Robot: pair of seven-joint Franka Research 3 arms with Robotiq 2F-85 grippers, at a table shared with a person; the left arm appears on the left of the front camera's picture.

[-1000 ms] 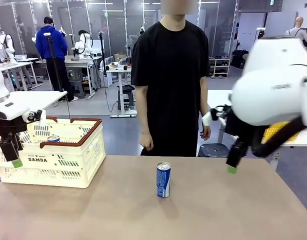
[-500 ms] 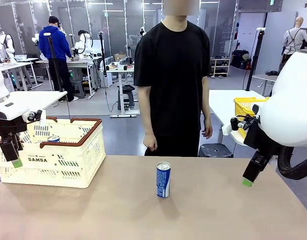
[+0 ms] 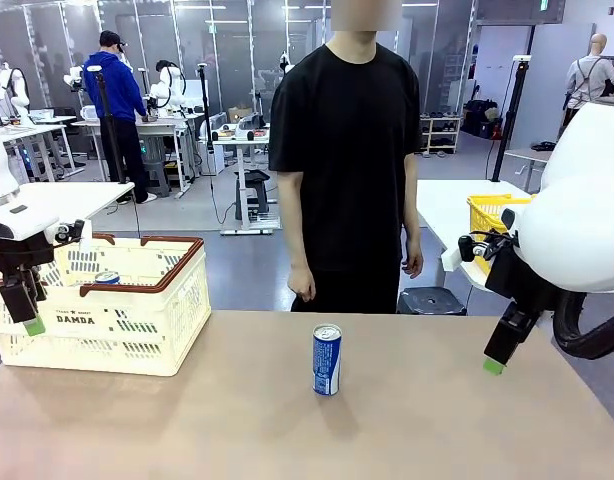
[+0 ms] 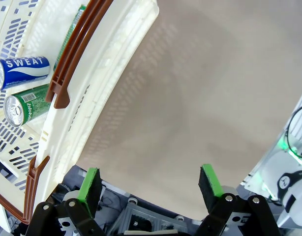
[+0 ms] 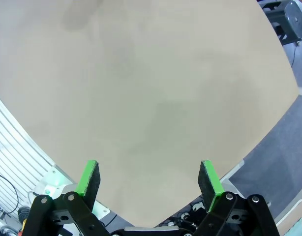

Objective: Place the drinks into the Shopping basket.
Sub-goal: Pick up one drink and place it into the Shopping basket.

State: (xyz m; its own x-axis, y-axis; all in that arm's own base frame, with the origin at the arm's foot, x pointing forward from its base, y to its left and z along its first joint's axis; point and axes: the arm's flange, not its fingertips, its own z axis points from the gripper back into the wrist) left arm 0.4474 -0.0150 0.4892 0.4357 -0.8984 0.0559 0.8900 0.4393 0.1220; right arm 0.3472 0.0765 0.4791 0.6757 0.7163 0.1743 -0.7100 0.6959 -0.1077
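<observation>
- A tan table (image 3: 407, 430) spans a lab room; one person (image 3: 347, 160) in a black shirt stands behind it, arms down.
- One Shopping basket (image 3: 137, 335) sits on the table's left end — three cans lie inside, a blue can (image 4: 20, 69) and two green cans (image 4: 25, 105), close together.
- A fourth can (image 3: 327, 360) stands upright right of the basket, mid-table.
- Left gripper (image 4: 148, 184) hangs just beside the basket's front-left corner, jaws wide, empty.
- Right gripper (image 5: 148, 182) hangs far right of the basket — jaws wide, empty.
</observation>
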